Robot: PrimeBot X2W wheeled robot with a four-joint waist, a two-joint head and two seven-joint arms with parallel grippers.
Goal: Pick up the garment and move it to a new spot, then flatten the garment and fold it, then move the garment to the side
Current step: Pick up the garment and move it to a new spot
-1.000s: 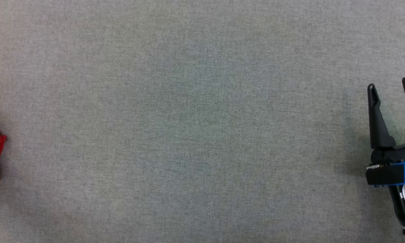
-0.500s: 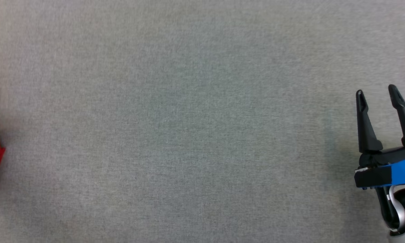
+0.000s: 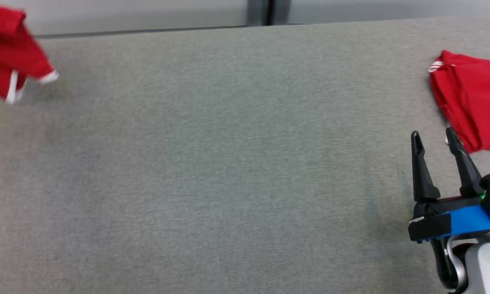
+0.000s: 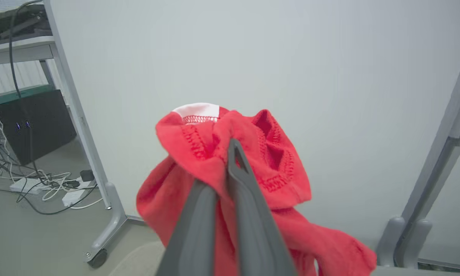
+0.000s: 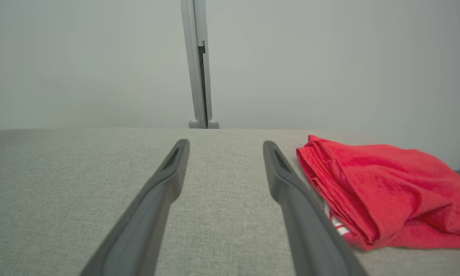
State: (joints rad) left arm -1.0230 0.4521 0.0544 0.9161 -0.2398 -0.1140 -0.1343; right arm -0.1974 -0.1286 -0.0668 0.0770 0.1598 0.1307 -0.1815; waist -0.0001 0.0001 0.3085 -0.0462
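Garment [image 4: 199, 142] hangs bunched above the table's [image 3: 228, 163] far-left corner, pinched in the closed left gripper [image 4: 220, 165] by one small fold of cloth that could slip free mid-carry. Right gripper [image 3: 432, 132] gapes empty near the right edge, just beside a second red garment [image 3: 473, 98], which it could snag.

Setting: robotics lab. Grey fabric worktop [image 3: 228, 163], plain wheeled partition panels [image 4: 253, 57], power strips [image 4: 22, 186] and cables [image 4: 57, 183] on floor [image 4: 30, 237], black equipment box [image 4: 34, 122].
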